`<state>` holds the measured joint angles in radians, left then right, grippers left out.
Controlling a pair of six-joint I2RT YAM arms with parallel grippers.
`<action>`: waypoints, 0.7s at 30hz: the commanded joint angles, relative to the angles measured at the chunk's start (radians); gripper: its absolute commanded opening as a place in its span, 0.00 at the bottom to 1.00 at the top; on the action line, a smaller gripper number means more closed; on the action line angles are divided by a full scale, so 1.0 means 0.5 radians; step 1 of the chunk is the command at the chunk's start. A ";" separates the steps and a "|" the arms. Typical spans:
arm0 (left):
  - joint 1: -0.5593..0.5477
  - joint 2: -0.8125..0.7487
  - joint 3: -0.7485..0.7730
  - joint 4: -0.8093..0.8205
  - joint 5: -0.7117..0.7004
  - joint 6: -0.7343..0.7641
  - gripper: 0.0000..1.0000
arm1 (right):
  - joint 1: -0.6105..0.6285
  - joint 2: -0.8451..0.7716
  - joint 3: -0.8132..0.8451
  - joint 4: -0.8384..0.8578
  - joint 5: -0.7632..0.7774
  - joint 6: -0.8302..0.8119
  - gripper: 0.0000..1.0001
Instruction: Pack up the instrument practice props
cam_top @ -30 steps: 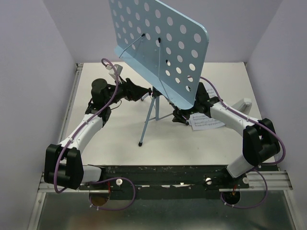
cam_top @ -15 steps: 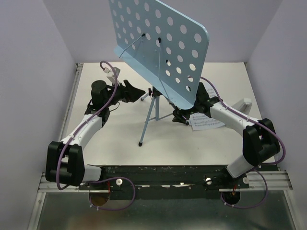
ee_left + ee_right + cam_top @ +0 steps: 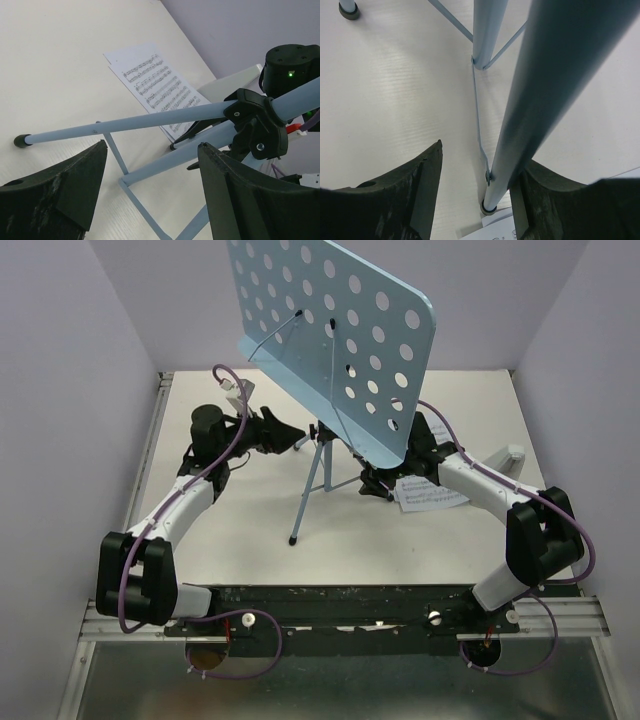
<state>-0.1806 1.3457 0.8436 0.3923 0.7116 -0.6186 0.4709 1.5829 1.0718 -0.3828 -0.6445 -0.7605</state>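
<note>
Jaws stand apart on both the left gripper (image 3: 150,150) and right gripper (image 3: 477,160), neither clamped, flanking the tripod of the music stand (image 3: 318,455) upright on the table (image 3: 230,540); stiff, slick thin tubing under a top-heavy tray (image 3: 330,330), probably best gripped at the black hub (image 3: 257,127)

left of the music stand (image 3: 330,330), the left arm (image 3: 185,505) has white link shells and chunky black joint housings; the right arm (image 3: 480,480), right of the stand, matches. a purple cable (image 3: 121,590) loops along each. fingers (image 3: 60,200) are matte black wedges, scuffed grey at the edges.
</note>
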 commanded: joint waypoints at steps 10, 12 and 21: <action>-0.001 -0.151 0.003 0.126 0.384 0.075 0.82 | 0.003 0.000 0.007 0.017 0.010 -0.025 0.61; -0.001 -0.130 0.034 0.172 0.387 0.026 0.82 | 0.003 0.003 0.010 0.017 0.013 -0.022 0.61; -0.007 -0.001 0.147 0.182 0.157 -0.128 0.82 | 0.003 -0.018 -0.008 0.020 0.019 -0.031 0.62</action>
<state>-0.1810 1.3182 0.8772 0.4500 0.8425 -0.6331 0.4709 1.5829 1.0718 -0.3828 -0.6445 -0.7605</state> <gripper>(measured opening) 0.822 0.616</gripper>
